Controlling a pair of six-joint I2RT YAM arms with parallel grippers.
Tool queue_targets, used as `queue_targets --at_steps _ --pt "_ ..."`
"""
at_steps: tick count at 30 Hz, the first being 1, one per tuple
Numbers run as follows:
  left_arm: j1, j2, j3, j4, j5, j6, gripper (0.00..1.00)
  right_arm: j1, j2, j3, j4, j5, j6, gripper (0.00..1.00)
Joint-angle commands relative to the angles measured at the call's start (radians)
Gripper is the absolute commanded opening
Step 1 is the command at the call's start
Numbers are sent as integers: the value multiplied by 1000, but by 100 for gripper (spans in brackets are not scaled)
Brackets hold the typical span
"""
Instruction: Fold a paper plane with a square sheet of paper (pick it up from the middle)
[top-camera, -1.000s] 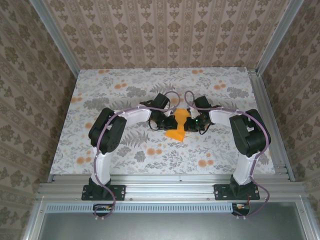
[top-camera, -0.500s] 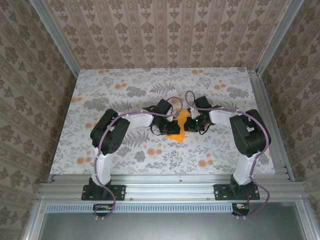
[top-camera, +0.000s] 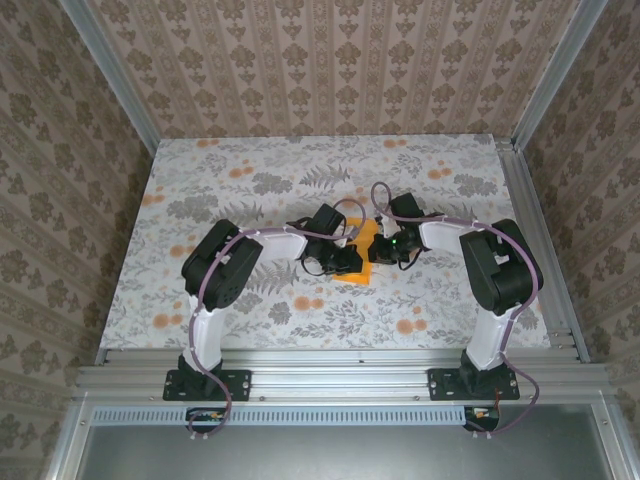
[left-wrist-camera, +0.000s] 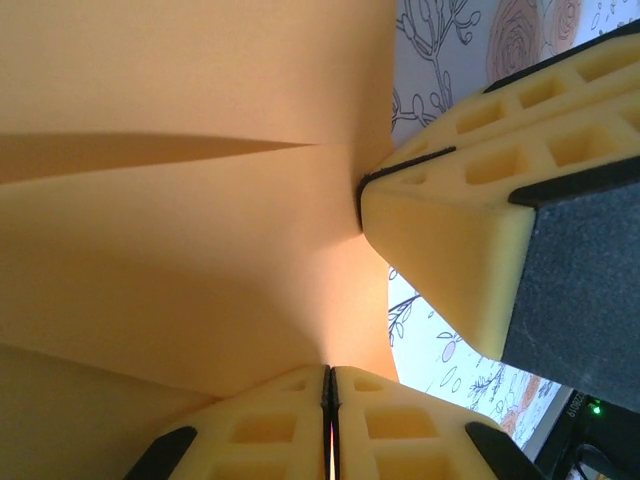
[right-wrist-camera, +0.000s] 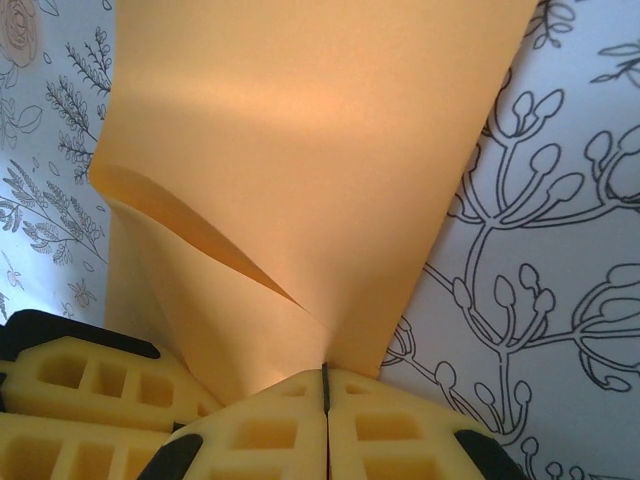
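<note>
The square sheet of paper is bright orange, creased and folded over, and lies at the middle of the table between both grippers. My left gripper is shut on one edge of it; in the left wrist view the paper runs into the closed fingertips. My right gripper is shut on the opposite edge, where a fold of the paper ends at its closed tip. The two grippers almost touch. Their bodies hide whether the sheet has a paper plane's shape.
The table carries a pale cloth with grey leaves and small orange flower prints. Patterned walls stand at the back and sides, and a metal rail runs along the near edge. The right gripper's foam finger crowds the left wrist view.
The left gripper has moved right, toward the right gripper, and now covers more of the orange paper. The visible paper has narrowed. The right arm has barely moved.
</note>
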Motion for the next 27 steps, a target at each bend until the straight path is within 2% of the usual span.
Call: queue_targets --at_steps 1,5,11,19,27 --pt "-16 -39 -18 21 14 -17 11 -3 44 -59 -96 107 13 9" --pt "-9 -66 -19 -22 -14 11 11 -4 29 -65 -81 90 16 9" --pt "50 -82 10 -86 -42 70 11 -5 14 -61 -80 82 8 10" --pt "89 7 106 -162 -26 148 12 -3 -20 -46 -73 56 18 13" --pt "95 74 137 -163 -17 167 11 -4 -44 -29 -70 34 39 17"
